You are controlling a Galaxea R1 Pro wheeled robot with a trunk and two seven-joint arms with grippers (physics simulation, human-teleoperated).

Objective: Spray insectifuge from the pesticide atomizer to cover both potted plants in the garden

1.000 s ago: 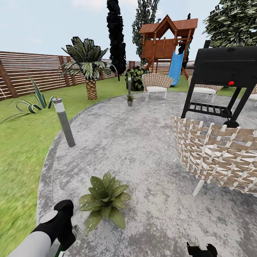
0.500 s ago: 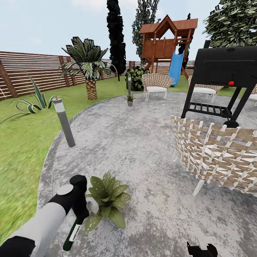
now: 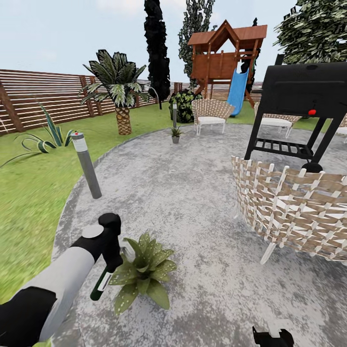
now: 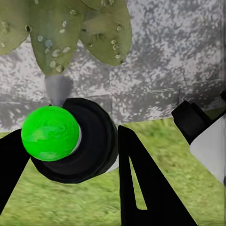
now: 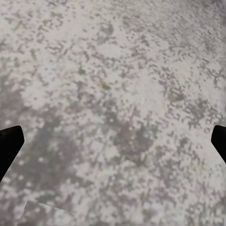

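Since the earlier frame the left arm rose and carried the atomizer (image 3: 102,284) closer to the near plant (image 3: 143,270) at the patio (image 3: 193,202) edge. Left gripper (image 4: 70,155) clamped on the atomizer; right gripper (image 5: 113,141) wide, empty. Advice: aim nozzle squarely over the rosette. Its pot was hidden by leaves; far plant (image 3: 176,133) unsprayed, apparently.

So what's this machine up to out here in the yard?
It is treating potted plants with a spray bottle. Its left claw holds the pesticide atomizer right beside the near potted plant on the round patio, nozzle close to the leaves. A second potted plant waits at the far edge. The right claw hangs open over bare paving.
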